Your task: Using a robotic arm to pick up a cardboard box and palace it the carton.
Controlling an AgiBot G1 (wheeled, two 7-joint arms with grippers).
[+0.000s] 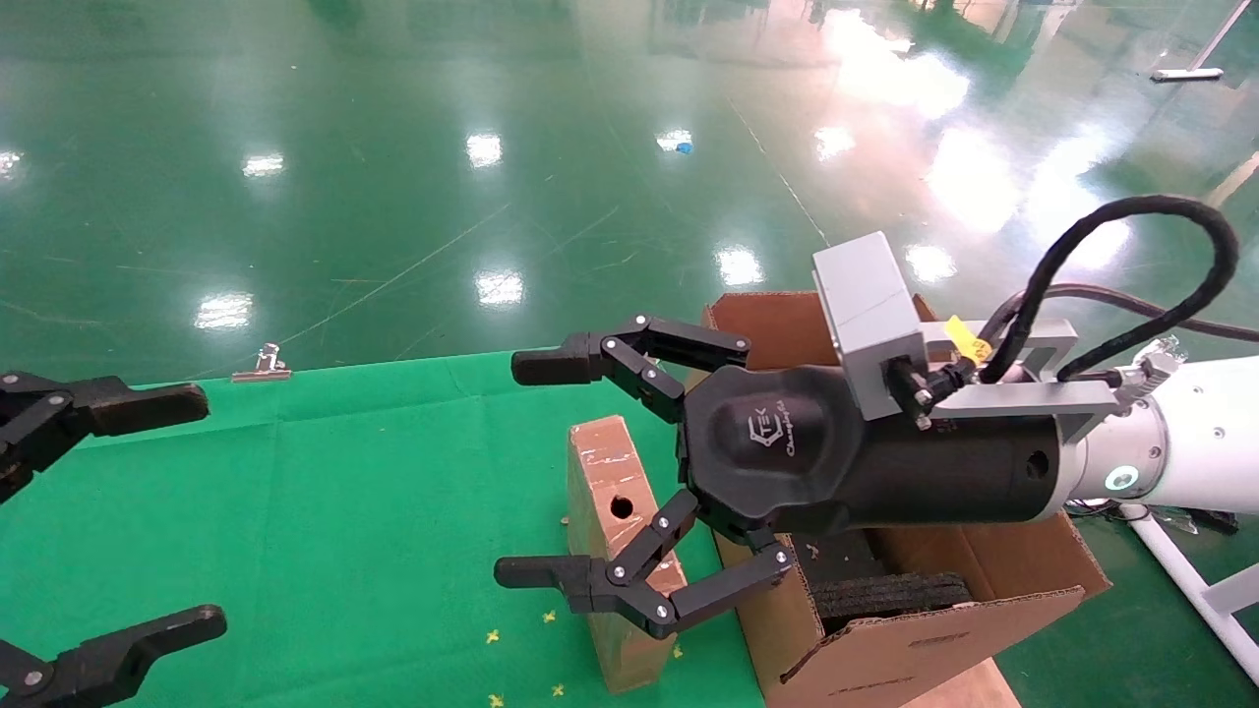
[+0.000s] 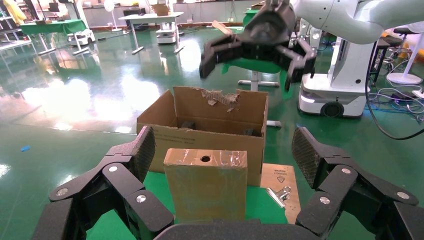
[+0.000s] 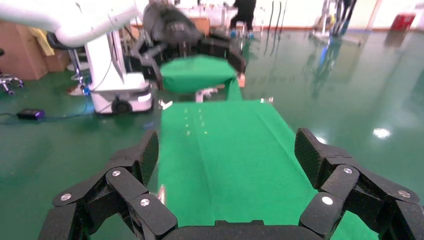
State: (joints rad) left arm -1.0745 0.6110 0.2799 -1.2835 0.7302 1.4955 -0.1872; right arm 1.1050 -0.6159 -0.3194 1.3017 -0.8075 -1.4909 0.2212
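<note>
The small cardboard box [image 1: 602,462] stands upright on the green cloth, taped, with a round hole in its top face. Close beside it on the right sits the large carton [image 1: 777,324] with black foam inside. My right gripper [image 1: 526,469] hangs open above the box, pointing left, nothing between its fingers. The left wrist view shows it [image 2: 255,45] high over the carton [image 2: 210,135], with the box [image 2: 206,185] in front. The right wrist view shows only cloth between the open fingers [image 3: 227,150]. My left gripper [image 1: 194,511] is open at the table's left edge, well clear of the box.
A green cloth [image 1: 344,511] covers the table, whose far edge drops to a shiny green floor. A metal binder clip [image 1: 263,364] lies at the cloth's far edge, and another clip [image 2: 277,194] rests on a flat cardboard piece by the carton.
</note>
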